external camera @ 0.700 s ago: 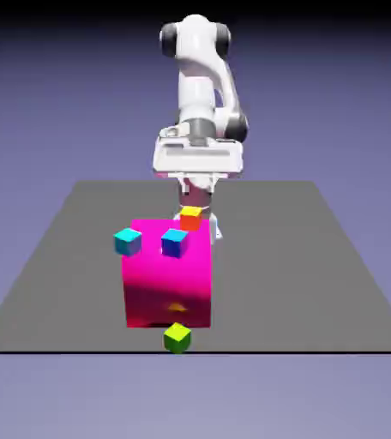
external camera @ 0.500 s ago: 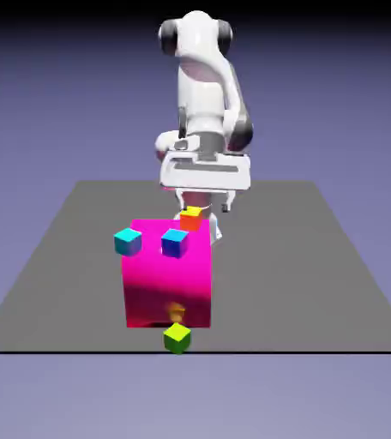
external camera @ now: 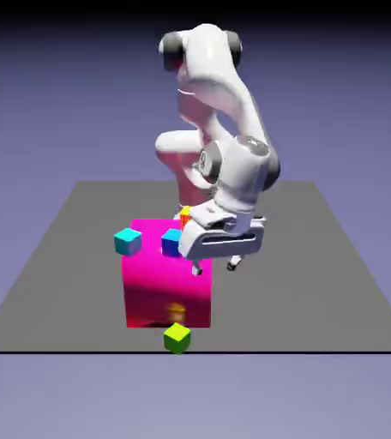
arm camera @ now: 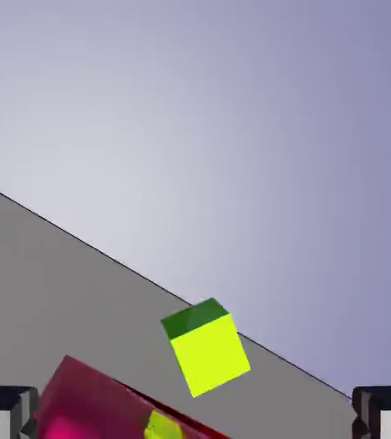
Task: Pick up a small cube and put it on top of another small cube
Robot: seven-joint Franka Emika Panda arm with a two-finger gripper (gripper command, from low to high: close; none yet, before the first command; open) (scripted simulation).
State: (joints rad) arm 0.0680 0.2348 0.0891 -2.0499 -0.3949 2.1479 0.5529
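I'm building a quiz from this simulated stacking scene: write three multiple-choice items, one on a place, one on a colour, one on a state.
1. Where does the small lime cube sit?
A. On the big magenta block
B. On the grey table, near its front edge
C. Between the fingers

2. What colour is the small cube at the block's upper corner on the exterior view's left?
A. Cyan
B. White
C. Black

3. How is the gripper?
A. Shut on the lime cube
B. Shut and empty
C. Open, holding nothing

Key: 1 B, the cube rests on the table before the block; 2 A, it shows cyan; 3 C, its fingers stand apart, nothing between.
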